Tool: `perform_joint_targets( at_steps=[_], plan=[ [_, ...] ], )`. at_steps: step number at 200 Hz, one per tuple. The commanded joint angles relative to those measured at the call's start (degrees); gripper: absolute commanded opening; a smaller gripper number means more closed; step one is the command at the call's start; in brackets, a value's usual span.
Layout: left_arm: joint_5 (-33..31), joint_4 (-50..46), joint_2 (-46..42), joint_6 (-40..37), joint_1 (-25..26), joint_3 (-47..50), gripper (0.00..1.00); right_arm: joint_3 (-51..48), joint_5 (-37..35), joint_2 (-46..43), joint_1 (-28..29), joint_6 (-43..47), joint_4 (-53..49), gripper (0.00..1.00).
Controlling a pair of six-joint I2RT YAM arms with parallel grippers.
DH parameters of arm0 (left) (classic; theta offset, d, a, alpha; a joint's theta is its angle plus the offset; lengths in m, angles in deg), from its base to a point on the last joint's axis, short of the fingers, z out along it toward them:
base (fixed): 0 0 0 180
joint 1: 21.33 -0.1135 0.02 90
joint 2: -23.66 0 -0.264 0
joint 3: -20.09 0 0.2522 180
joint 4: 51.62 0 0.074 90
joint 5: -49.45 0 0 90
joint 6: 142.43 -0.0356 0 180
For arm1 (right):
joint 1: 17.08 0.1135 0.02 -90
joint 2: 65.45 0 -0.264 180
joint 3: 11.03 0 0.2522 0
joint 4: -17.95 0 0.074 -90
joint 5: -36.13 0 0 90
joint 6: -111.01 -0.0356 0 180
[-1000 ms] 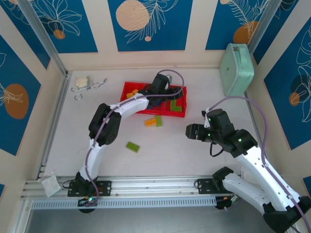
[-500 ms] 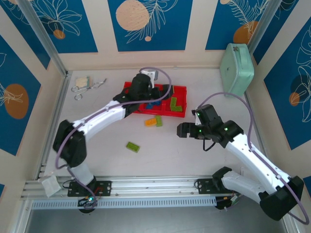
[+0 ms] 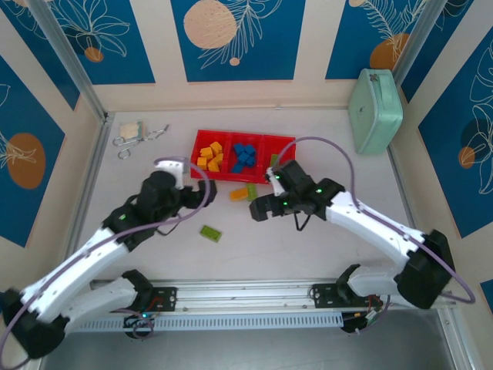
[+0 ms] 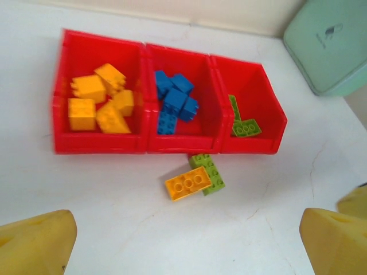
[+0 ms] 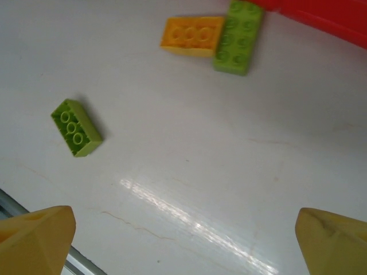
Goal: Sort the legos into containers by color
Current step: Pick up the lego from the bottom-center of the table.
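Now that the left arm has pulled back from over the tray (image 4: 100, 146) to the near-left of the surface, its drop looks finished. The left fingers (image 4: 37, 243) are wide apart and empty, facing the tray from the front. The right arm has swung in from the right side to mid-surface. The right fingers (image 5: 335, 240) are also spread wide with nothing between them, hovering above bare surface.

Tray contents: orange bricks (image 4: 97, 103) in the left compartment, blue bricks (image 4: 175, 103) in the middle, green pieces (image 4: 243, 125) in the right. No mixed colours, as far as visible.

Loose on the surface: orange brick (image 4: 186, 183) and green brick (image 4: 209, 171), touching each other just in front of the tray. Lone green brick (image 5: 76, 127) lies nearer the arm bases, well apart from that pair.

Judgement: three bricks left to sort, task near its end. The right arm seems placed for the next pick. Risk: with the touching pair, taking one may shove the other, so grip across the free sides.
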Motion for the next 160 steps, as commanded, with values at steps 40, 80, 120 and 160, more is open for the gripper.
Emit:
perform_joint_targets(
  at_steps=[40,80,120,160],
  plan=[
    [-10.8,-29.2,-25.5,8.3,-0.3,0.5,0.99,12.9,-1.2,18.6,10.0,9.6,3.5,1.00],
    [-12.8,-36.8,-36.2,10.4,-0.4,-1.5,0.99,22.9,-0.6,31.6,15.2,13.1,0.5,0.98],
    [-11.1,-40.7,-38.9,6.2,-0.4,-5.7,0.99,30.2,-4.2,41.6,19.0,14.8,-5.3,0.94],
    [-10.2,-41.4,-36.9,1.8,-0.3,-6.7,0.99,34.9,-7.8,47.8,22.3,16.3,-9.8,0.89]
  ],
)
